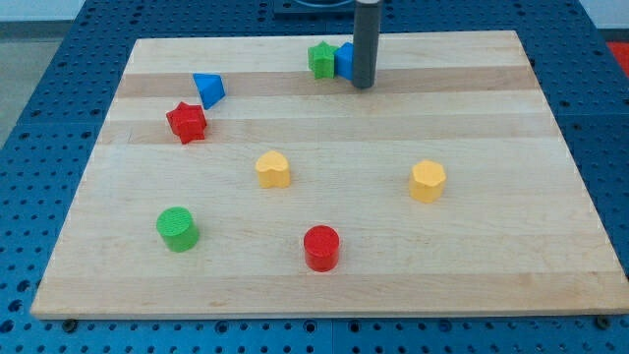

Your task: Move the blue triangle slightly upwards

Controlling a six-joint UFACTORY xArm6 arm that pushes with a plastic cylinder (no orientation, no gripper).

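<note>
Pale wooden board (324,265), banded grain, lying on a blue perforated bench (39,147).

Camera view. My tip (363,86) is down on the board near the view's top edge. No jaws on this rig, just a plain dark rod, so nothing is open, closed or held. Touching or nearly touching the rod on its left: a blue block (344,59), shape half hidden by the rod, and a green star (320,59) beyond it.

Blue triangle (208,88) lies well to the tip's left and barely lower in the view. Red star (186,122) sits just below-left of it, close, possibly touching; cannot tell.

Judgement: to push the triangle upward the tip must come round beneath it, and the gap there is tight because of the red star.

Further below the tip: yellow heart (273,169), yellow hexagon (428,181), red cylinder (321,247), green cylinder (178,228). All blocks look like matte ridged plastic, light enough to slide easily.
</note>
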